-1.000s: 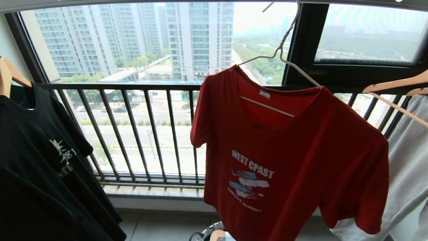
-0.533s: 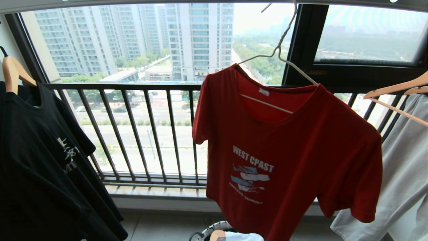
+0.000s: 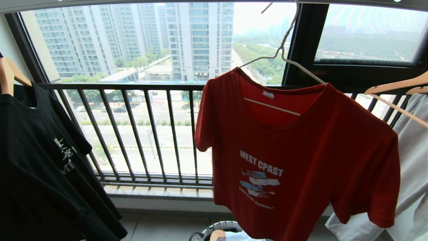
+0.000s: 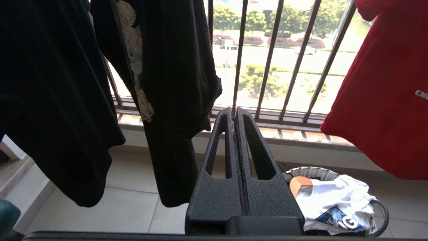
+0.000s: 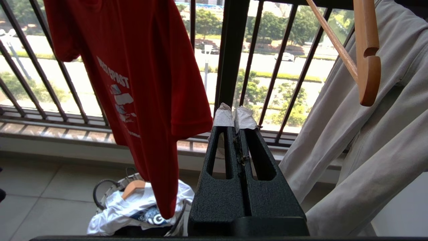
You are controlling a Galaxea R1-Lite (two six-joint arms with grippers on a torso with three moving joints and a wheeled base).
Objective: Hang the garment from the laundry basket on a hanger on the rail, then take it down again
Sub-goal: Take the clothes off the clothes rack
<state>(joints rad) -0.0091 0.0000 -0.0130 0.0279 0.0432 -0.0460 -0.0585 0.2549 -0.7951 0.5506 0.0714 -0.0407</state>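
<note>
The garment [image 3: 301,160], a red T-shirt with white lettering, hangs on the cream-white hanger [image 3: 284,57] right of centre. The hanger's long hook runs up to the grey rail [image 3: 83,4] along the top edge. Below the shirt, the laundry basket [image 3: 214,229] shows its black-and-white rim at the bottom edge. Neither arm shows in the head view. My left gripper [image 4: 234,109] is shut and empty, low and left of the garment [image 4: 384,100], with the basket [image 4: 311,171] beside it. My right gripper [image 5: 235,115], its tips taped white, is shut and empty, right of the garment [image 5: 140,83].
A black printed T-shirt [image 3: 40,160] hangs on a wooden hanger at the left. A pale grey garment [image 3: 411,167] hangs on wooden hangers [image 3: 394,87] at the right. The black window railing [image 3: 143,134] stands behind. A white garment [image 4: 334,201] and a wooden hanger lie in the basket.
The red garment has swung on its hanger, first a little up, then right and slightly lower. The black T-shirt has swayed too. Both grippers stay shut.
</note>
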